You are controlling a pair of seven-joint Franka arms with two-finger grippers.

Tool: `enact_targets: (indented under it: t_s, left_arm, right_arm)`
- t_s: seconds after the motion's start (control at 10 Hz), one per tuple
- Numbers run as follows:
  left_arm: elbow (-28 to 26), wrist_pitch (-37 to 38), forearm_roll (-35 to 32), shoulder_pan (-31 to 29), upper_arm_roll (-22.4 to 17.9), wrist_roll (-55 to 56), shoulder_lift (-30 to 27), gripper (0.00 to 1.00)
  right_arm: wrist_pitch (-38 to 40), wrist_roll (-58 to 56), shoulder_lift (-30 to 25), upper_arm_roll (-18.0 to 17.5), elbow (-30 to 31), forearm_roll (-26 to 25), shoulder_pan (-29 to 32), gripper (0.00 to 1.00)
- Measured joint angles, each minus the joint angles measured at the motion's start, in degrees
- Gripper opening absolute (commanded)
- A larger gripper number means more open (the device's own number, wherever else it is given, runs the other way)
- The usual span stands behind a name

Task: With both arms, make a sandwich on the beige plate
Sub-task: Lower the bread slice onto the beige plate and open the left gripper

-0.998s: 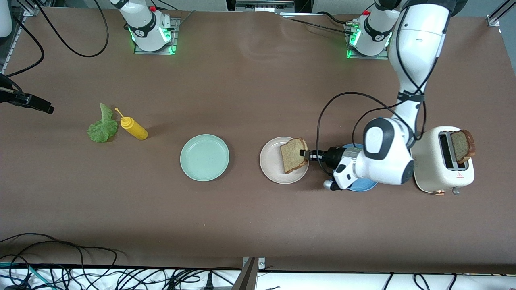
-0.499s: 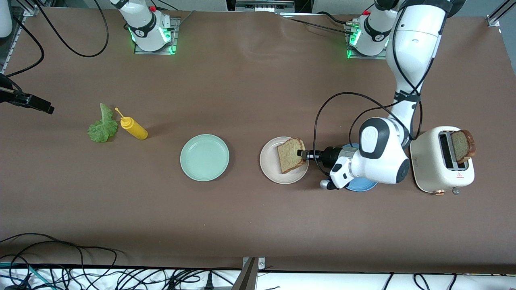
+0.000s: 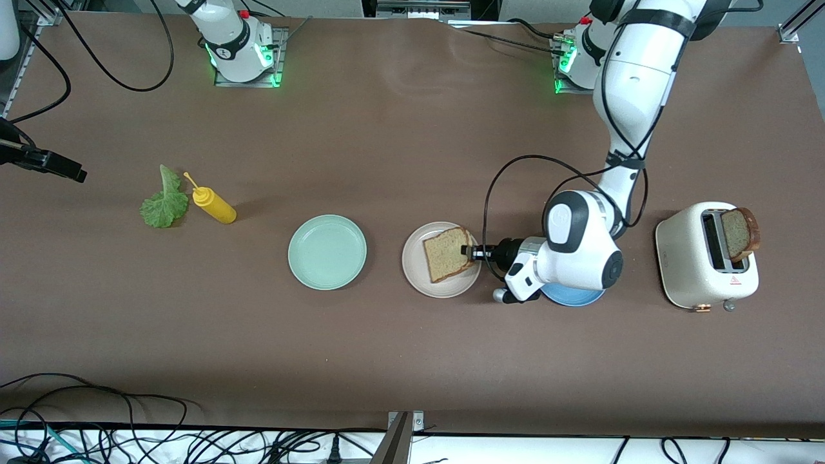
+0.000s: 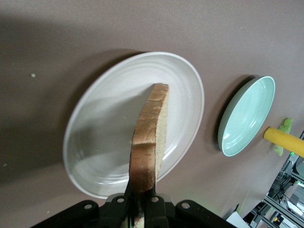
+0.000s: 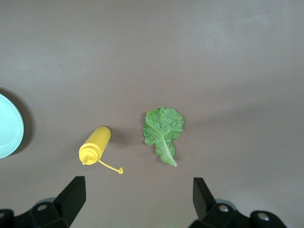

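Observation:
A brown bread slice (image 3: 445,254) is tilted over the beige plate (image 3: 419,274), its free edge low against the plate. My left gripper (image 3: 465,251) is shut on the slice's crust at the plate's rim toward the left arm's end. In the left wrist view the slice (image 4: 149,137) stands edge-on between the fingers of the left gripper (image 4: 141,202), over the plate (image 4: 104,137). A second slice (image 3: 740,233) sticks out of the toaster (image 3: 699,264). The lettuce leaf (image 3: 164,205) lies toward the right arm's end. My right gripper (image 5: 137,199) hangs open over bare table beside the lettuce (image 5: 163,128).
A mint-green plate (image 3: 327,252) sits beside the beige one toward the right arm's end. A blue plate (image 3: 573,298) lies under the left arm's wrist. A yellow squeeze bottle (image 3: 214,205) lies next to the lettuce. Cables run along the table's edge nearest the front camera.
The left gripper has carried the bread toward the right arm's end and lowered it flatter. The beige plate has slid the same way. The right gripper has not moved.

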State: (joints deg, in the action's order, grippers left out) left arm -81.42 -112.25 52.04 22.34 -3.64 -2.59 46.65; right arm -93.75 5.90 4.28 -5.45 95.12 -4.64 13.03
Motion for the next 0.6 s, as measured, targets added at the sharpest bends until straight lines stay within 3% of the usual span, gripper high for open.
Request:
enact_targets:
  t_s: [0.1, 0.3, 0.6]
  left_arm:
    - [0.0, -0.5, 0.0, 0.1, 0.0, 0.0, 0.3, 0.0]
    - [0.0, -0.7, 0.0, 0.1, -0.1, 0.0, 0.8, 1.0]
    - [0.0, -3.4, 0.0, 0.1, -0.1, 0.0, 1.6, 1.0]
  right_arm:
    - [0.0, 0.0, 0.0, 0.0, 0.0, 0.0, 0.0, 1.0]
    - [0.0, 0.0, 0.0, 0.0, 0.0, 0.0, 0.0, 1.0]
    - [0.0, 0.0, 0.0, 0.0, 0.0, 0.0, 0.0, 1.0]
